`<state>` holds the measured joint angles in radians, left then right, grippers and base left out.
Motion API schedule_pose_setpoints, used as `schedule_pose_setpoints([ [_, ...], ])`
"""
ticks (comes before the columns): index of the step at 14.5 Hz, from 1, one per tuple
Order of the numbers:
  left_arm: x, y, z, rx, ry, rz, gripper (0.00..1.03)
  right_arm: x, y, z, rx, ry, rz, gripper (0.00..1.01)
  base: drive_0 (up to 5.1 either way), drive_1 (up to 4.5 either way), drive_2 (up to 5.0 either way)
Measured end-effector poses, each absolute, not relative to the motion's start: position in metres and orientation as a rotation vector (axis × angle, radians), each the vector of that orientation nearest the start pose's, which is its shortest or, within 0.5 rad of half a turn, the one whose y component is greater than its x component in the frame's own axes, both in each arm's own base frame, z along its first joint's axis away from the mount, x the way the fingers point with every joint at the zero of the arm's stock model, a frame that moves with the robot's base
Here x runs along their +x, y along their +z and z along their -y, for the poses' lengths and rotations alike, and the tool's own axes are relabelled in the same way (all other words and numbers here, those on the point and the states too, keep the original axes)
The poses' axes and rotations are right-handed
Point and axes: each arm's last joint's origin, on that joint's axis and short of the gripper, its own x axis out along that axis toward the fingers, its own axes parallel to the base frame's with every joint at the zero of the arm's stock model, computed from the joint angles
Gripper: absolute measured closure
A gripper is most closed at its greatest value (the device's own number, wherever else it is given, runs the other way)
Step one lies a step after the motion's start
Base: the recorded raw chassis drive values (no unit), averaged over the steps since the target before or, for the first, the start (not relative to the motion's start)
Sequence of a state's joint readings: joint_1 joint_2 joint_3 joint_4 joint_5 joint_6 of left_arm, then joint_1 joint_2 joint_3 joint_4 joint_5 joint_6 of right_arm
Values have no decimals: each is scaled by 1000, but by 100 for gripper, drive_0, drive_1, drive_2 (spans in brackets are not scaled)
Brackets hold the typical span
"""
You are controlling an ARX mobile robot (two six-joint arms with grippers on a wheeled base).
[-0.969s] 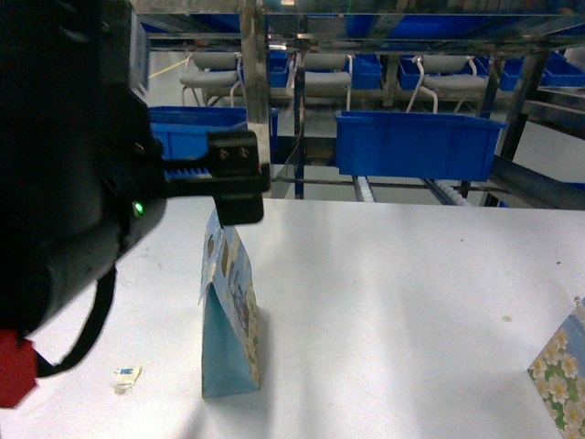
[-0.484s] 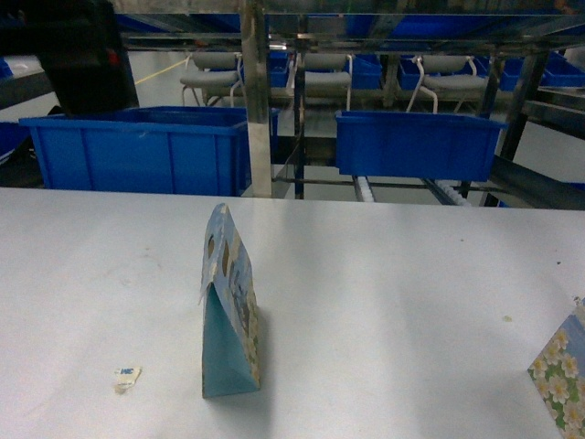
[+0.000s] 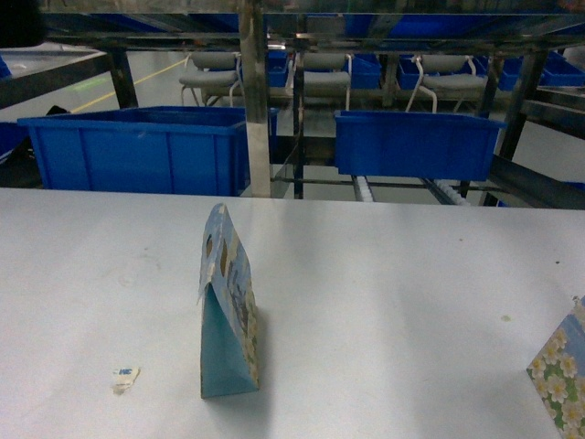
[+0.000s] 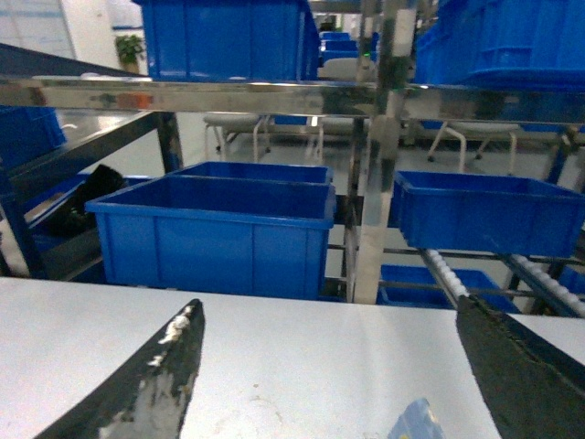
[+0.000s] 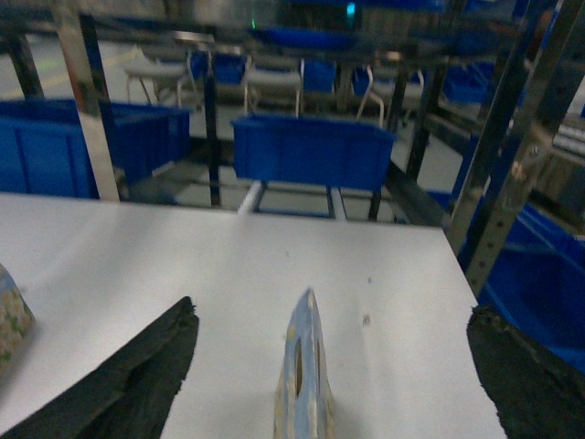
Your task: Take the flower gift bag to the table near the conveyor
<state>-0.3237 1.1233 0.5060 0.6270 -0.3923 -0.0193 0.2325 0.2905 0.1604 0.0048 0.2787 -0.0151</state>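
Note:
A blue flower gift bag (image 3: 227, 311) stands upright in the middle of the white table (image 3: 384, 274), with no gripper touching it. Only its top tip (image 4: 416, 422) shows low in the left wrist view, below and right of my open, empty left gripper (image 4: 327, 306). A second flowered bag (image 3: 562, 370) sits at the table's right edge. Seen edge-on, a bag (image 5: 303, 375) stands between the wide-open fingers of my right gripper (image 5: 329, 311), touching neither. Behind the table is the steel conveyor (image 3: 448, 190) with white rollers. Neither gripper shows in the head view.
Blue crates (image 3: 137, 151) (image 3: 416, 142) sit on the rack just past the table's far edge, with steel uprights (image 3: 254, 101) between them. A small paper scrap (image 3: 125, 377) lies left of the middle bag. Another bag's corner (image 5: 9, 320) shows at the right wrist view's left edge.
The left arm, which filled the left of the head view above the middle bag, has pulled up and almost out of that view. The bag stays standing where it was.

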Motion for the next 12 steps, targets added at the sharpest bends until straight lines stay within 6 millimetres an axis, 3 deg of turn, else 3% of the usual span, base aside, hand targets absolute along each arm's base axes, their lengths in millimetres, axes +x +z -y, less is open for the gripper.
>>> schedule_pose_setpoints([
  [1,213,237,53,-19,23,6,32,109,194,-14,-14,-15,-3,21,0,0,0],
  [4,187,212,32,-16,4,-8,72,100,178,-3,-16,13,-38,62,0,0,0],
  [6,171,200,22,-18,2,-3,101,98,179,0,-12,-4,-2,90,0,0,0],
  [7,165,196,18,-14,3,-4,101,98,177,0,-11,1,-5,99,0,0,0],
  [12,138,178,0,-13,7,-7,101,97,167,0,-11,0,4,99,0,0,0],
])
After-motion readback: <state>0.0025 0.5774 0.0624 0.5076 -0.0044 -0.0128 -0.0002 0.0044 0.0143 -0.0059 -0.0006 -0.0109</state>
